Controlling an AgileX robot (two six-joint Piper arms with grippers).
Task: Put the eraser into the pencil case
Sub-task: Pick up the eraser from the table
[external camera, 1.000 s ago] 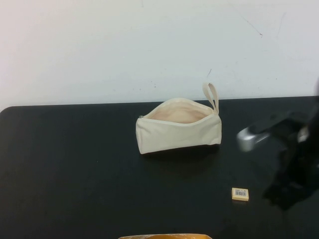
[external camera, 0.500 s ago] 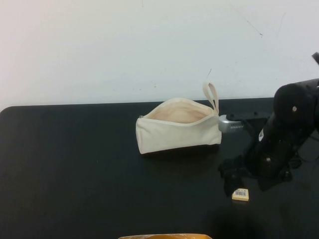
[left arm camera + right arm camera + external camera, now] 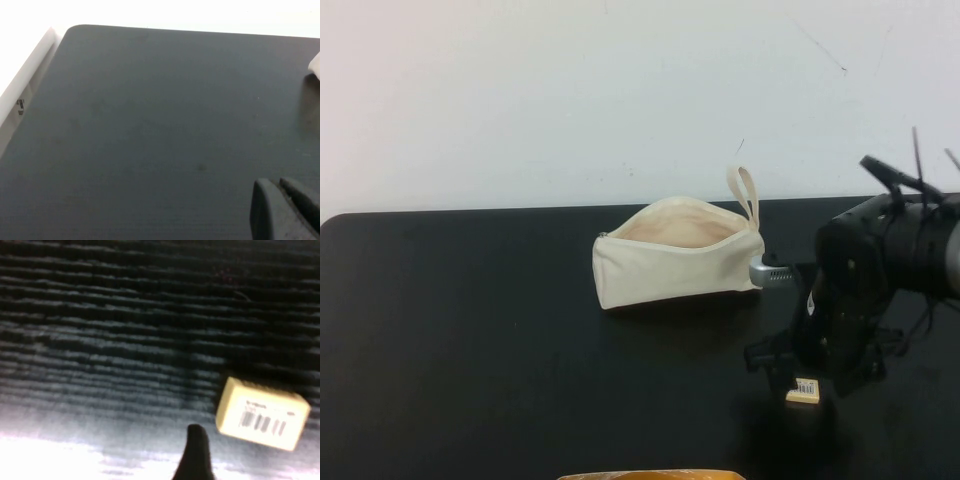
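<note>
1. The eraser [image 3: 804,390] lies flat on the black worktop [image 3: 470,340] in the lower right of the high view, label side up, well apart from the pencil case [image 3: 677,251].
2. The pencil case sits near the middle of the high view, towards the back of the worktop. Its zip mouth gapes open upward and its loop strap [image 3: 744,192] stands up at its right end.
3. The right claw [image 3: 817,368] hangs low over the worktop at the right of the high view, directly above the eraser, with the dark arm body bulking behind and above it. Whether it touches the eraser cannot be told.
4. In the right wrist view the eraser [image 3: 263,413] shows at the lower right of the frame, with one dark fingertip [image 3: 196,452] just beside it at the bottom edge. This claw is spread wide, and it has hold of nothing visible.
5. The left claw [image 3: 286,210] shows only in the left wrist view, at the lower right corner, above bare worktop. Its two dark fingers sit pressed together, holding nothing.
6. A pale corner of the pencil case [image 3: 315,62] peeks in at the right edge of the left wrist view.
</note>
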